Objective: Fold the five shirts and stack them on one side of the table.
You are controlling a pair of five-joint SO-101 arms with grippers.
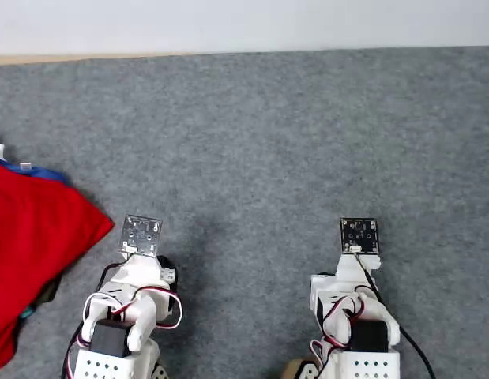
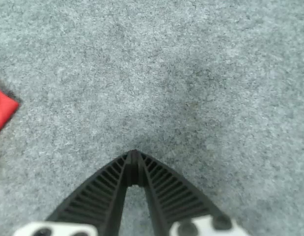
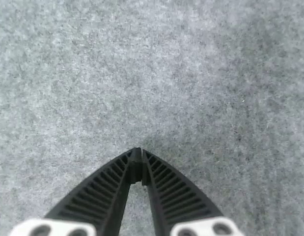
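Note:
A red shirt (image 1: 31, 237) lies on top of a pile at the table's left edge, with a blue layer (image 1: 47, 172) and a bit of white peeking out behind it. One red corner (image 2: 2, 112) also appears in the left wrist view. My left gripper (image 2: 134, 156) is shut with nothing in it, hovering over bare grey felt just right of the pile; in the high view its arm (image 1: 137, 272) sits folded back at the front left. My right gripper (image 3: 138, 154) is likewise shut and empty above the felt, its arm (image 1: 356, 272) folded at the front right.
Grey felt (image 1: 291, 134) covers the whole table, running to a pale wall and a wooden strip (image 1: 70, 57) along the far edge. A dark item with a teal bit (image 1: 31, 309) pokes out under the red shirt near the left arm's base.

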